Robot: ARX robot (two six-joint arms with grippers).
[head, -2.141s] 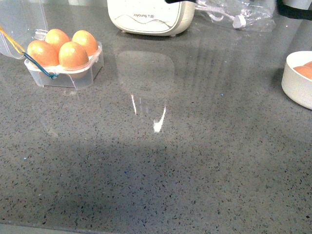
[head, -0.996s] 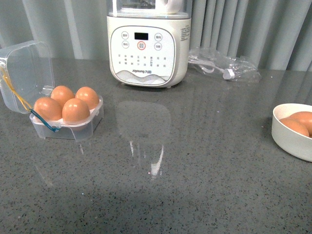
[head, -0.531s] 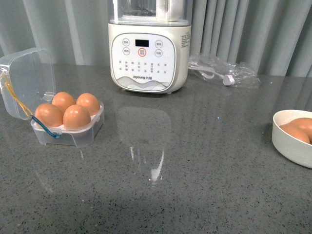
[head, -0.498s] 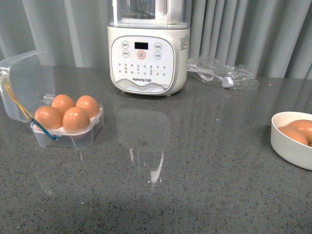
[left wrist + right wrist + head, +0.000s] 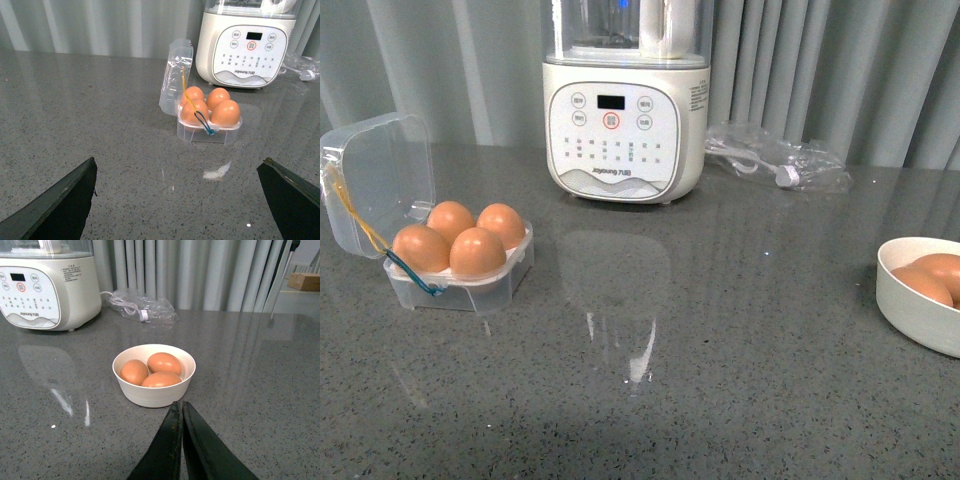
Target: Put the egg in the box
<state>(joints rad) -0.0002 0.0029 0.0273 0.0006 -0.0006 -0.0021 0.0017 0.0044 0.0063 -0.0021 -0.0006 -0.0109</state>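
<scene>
Apparently complete: box full, both grippers empty

**Grippers.** The left gripper (image 5: 177, 162) is spread wide with nothing between its fingers, and it is held above the grey table (image 5: 75, 100). The right gripper (image 5: 179, 407) is closed tip to tip and grips nothing.

**Box.** The box (image 5: 209, 131) sits straight ahead of the left gripper and well apart from it. Its clear lid (image 5: 175, 75) is thrown back and stands nearly upright. In the front view the lid is on the box's left side, away from the white appliance (image 5: 247, 45). The yellow and blue bands (image 5: 202, 122) trail over the near rim. Each of the four cells holds an egg (image 5: 226, 112). As far as I can judge, each is seated with its long axis roughly upright. The four look alike, so I cannot tell which was placed for this task.

**Bowl.** The white bowl (image 5: 150, 395) stands just ahead of the right gripper's tips. It holds three loose eggs (image 5: 164, 362) lying on their sides. In the front view the bowl is at the far right of the table and the box is at the left, well apart from each other.

**Assessment.** The left arm is nearer the box and the right arm is nearer the bowl. No cell is free, so I judge the placing done. A further egg from the bowl would have nowhere to sit. If any step is left, it is probably closing the lid. That would fall to the left arm, which would swing the lid from its left-hand hinge over the eggs.
</scene>
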